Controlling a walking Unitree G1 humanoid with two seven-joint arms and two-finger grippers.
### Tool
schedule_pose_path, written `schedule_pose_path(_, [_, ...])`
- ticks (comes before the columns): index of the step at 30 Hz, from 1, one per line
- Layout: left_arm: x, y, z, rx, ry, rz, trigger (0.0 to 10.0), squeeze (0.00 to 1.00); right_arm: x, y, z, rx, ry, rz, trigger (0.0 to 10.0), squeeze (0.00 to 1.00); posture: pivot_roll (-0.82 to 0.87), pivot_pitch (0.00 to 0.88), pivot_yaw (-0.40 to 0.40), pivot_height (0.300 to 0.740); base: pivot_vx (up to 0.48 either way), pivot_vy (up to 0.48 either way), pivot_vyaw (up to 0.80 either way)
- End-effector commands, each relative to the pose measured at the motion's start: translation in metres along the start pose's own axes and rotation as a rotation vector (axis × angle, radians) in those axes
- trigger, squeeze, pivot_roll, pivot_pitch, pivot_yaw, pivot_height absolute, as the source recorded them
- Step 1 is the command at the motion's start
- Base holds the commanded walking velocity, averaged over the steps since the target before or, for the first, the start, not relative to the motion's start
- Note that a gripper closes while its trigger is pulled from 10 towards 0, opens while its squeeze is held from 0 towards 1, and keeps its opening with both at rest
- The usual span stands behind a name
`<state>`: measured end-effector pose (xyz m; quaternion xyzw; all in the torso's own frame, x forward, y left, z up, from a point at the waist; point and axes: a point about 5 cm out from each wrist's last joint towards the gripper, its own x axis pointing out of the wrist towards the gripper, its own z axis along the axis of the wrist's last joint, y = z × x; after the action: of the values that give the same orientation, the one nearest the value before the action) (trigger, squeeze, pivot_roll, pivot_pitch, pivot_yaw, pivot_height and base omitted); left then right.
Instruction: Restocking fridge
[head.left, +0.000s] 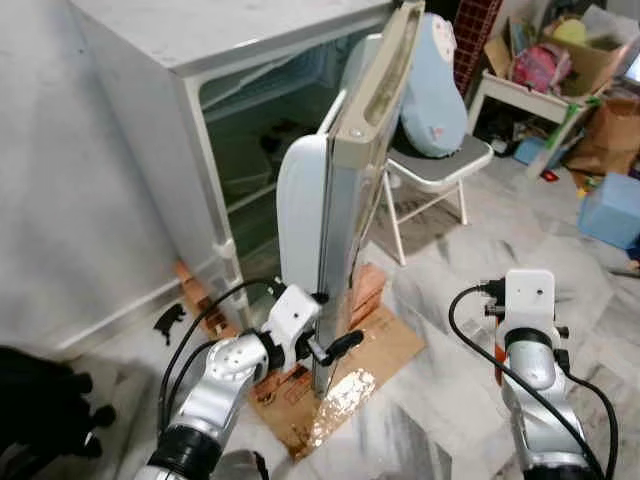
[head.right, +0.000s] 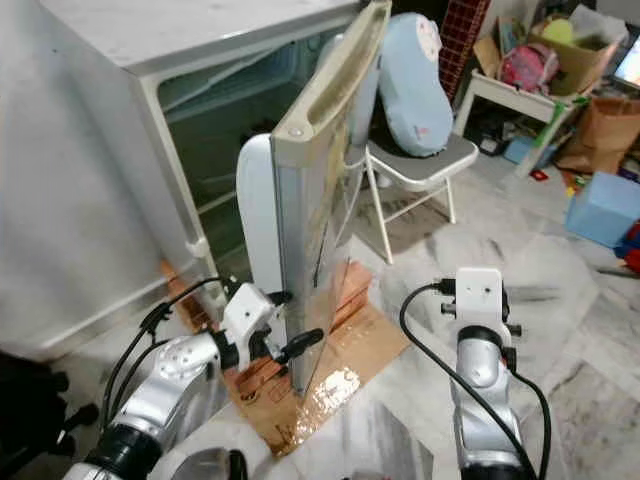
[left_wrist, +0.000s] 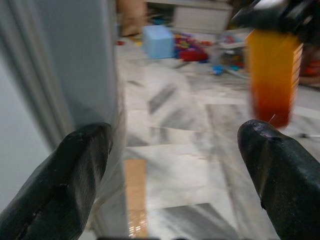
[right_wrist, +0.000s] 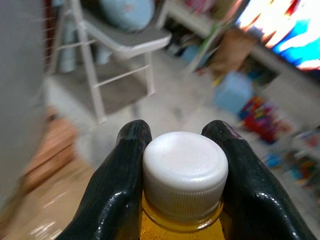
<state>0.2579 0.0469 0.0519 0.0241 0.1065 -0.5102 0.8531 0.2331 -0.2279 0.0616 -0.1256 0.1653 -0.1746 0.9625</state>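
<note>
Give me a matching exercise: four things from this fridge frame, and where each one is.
1. white fridge door
2. orange juice bottle with white cap
3. pale blue cushion
4. brown cardboard sheet

A. flat on the marble floor
B. on the white folding chair
C. beside the left gripper
D. gripped by the right gripper

Pairs: 1-C, 2-D, 3-B, 4-A

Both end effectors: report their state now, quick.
Left end effector: open, empty, at the fridge door's lower edge.
Right end effector: shut on an orange bottle, fingers at its white cap.
</note>
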Motion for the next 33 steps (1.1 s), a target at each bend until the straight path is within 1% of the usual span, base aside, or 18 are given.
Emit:
schedule_pose_path(1, [0.026, -0.019, 0.032, 0.081, -0.069, -0.166, 10.0, 0.00, -0.010, 0.004, 0.001, 0.067, 0.019, 0.062, 10.0, 0.00, -0.04, 0.003, -0.013, 0.740, 0.000, 0.000, 0.00])
schedule_pose_path(3, [0.036, -0.026, 0.040, 0.115, -0.067, -0.217, 10.0, 0.00, -0.021, 0.012, -0.004, 0.108, 0.044, 0.139, 10.0, 0.00, -0.05, 0.003, -0.010, 0.740, 0.000, 0.000, 0.00])
schedule_pose_path(4, [0.036, -0.026, 0.040, 0.115, -0.067, -0.217, 10.0, 0.00, -0.021, 0.012, -0.004, 0.108, 0.044, 0.139, 10.0, 0.00, -0.05, 0.003, -0.010, 0.740, 0.000, 0.000, 0.00])
schedule_pose_path(5, [0.047, -0.034, 0.048, 0.132, -0.081, -0.254, 10.0, 0.00, -0.034, 0.018, -0.016, 0.120, 0.088, 0.226, 10.0, 0.00, -0.07, 0.005, -0.002, 0.740, 0.000, 0.000, 0.00])
schedule_pose_path(6, [0.053, -0.038, 0.052, 0.136, -0.092, -0.275, 10.0, 0.00, -0.040, 0.017, -0.022, 0.122, 0.115, 0.245, 10.0, 0.00, -0.07, 0.006, 0.002, 0.740, 0.000, 0.000, 0.00])
schedule_pose_path(7, [0.053, -0.038, 0.052, 0.136, -0.092, -0.275, 10.0, 0.00, -0.040, 0.017, -0.022, 0.122, 0.115, 0.245, 10.0, 0.00, -0.07, 0.006, 0.002, 0.740, 0.000, 0.000, 0.00])
schedule_pose_path(8, [0.062, -0.047, 0.060, 0.139, -0.113, -0.316, 10.0, 0.00, -0.046, 0.015, -0.030, 0.122, 0.150, 0.268, 10.0, 0.00, -0.09, 0.006, 0.008, 0.740, 0.000, 0.000, 0.00])
schedule_pose_path(12, [0.079, -0.069, 0.080, 0.138, -0.180, -0.401, 10.0, 0.00, -0.045, 0.009, -0.032, 0.115, 0.165, 0.270, 10.0, 0.00, -0.10, 0.002, 0.013, 0.740, 0.000, 0.000, 0.00])
schedule_pose_path(16, [0.086, -0.073, 0.090, 0.139, -0.231, -0.378, 10.0, 0.00, -0.043, 0.011, -0.026, 0.122, 0.152, 0.279, 10.0, 0.00, -0.10, 0.000, 0.015, 0.740, 0.000, 0.000, 0.00])
schedule_pose_path(17, [0.086, -0.072, 0.091, 0.116, -0.244, -0.369, 10.0, 0.00, -0.043, 0.012, -0.025, 0.121, 0.144, 0.282, 10.0, 0.00, -0.10, 0.000, 0.013, 0.740, 0.000, 0.000, 0.00])
schedule_pose_path(18, [0.085, -0.069, 0.093, 0.065, -0.264, -0.356, 10.0, 0.00, -0.043, 0.013, -0.023, 0.121, 0.136, 0.289, 10.0, 0.00, -0.10, 0.000, 0.014, 0.740, 0.000, 0.000, 0.00])
schedule_pose_path(19, [0.085, -0.069, 0.093, 0.065, -0.264, -0.356, 10.0, 0.00, -0.043, 0.013, -0.023, 0.121, 0.136, 0.289, 10.0, 0.00, -0.10, 0.000, 0.014, 0.740, 0.000, 0.000, 0.00])
schedule_pose_path(21, [0.084, -0.067, 0.093, 0.016, -0.273, -0.353, 10.0, 0.00, -0.043, 0.014, -0.022, 0.122, 0.135, 0.293, 10.0, 0.00, -0.10, 0.000, 0.015, 0.740, 0.000, 0.000, 0.00])
schedule_pose_path(25, [0.083, -0.063, 0.092, 0.037, -0.263, -0.346, 10.0, 0.00, -0.041, 0.016, -0.022, 0.127, 0.135, 0.302, 10.0, 0.00, -0.10, 0.000, 0.019, 0.740, 0.000, 0.000, 0.00])
schedule_pose_path(26, [0.081, -0.060, 0.092, 0.039, -0.270, -0.321, 10.0, 0.00, -0.039, 0.016, -0.022, 0.126, 0.132, 0.302, 10.0, 0.00, -0.10, 0.000, 0.020, 0.740, 0.000, 0.000, 0.00])
schedule_pose_path(29, [0.065, -0.041, 0.093, 0.042, -0.309, -0.197, 10.0, 0.00, -0.037, 0.018, -0.020, 0.124, 0.122, 0.302, 10.0, 0.00, -0.09, 0.002, 0.018, 0.740, 0.000, 0.000, 0.00])
schedule_pose_path(30, [0.051, -0.026, 0.088, 0.034, -0.318, -0.118, 10.0, 0.00, -0.036, 0.019, -0.020, 0.122, 0.124, 0.307, 10.0, 0.00, -0.08, 0.004, 0.014, 0.740, 0.000, 0.000, 0.00])
schedule_pose_path(33, [0.034, -0.013, 0.081, 0.033, -0.309, -0.050, 10.0, 0.00, -0.036, 0.022, -0.021, 0.118, 0.128, 0.316, 10.0, 0.00, -0.07, 0.007, 0.010, 0.740, 0.000, 0.000, 0.00])
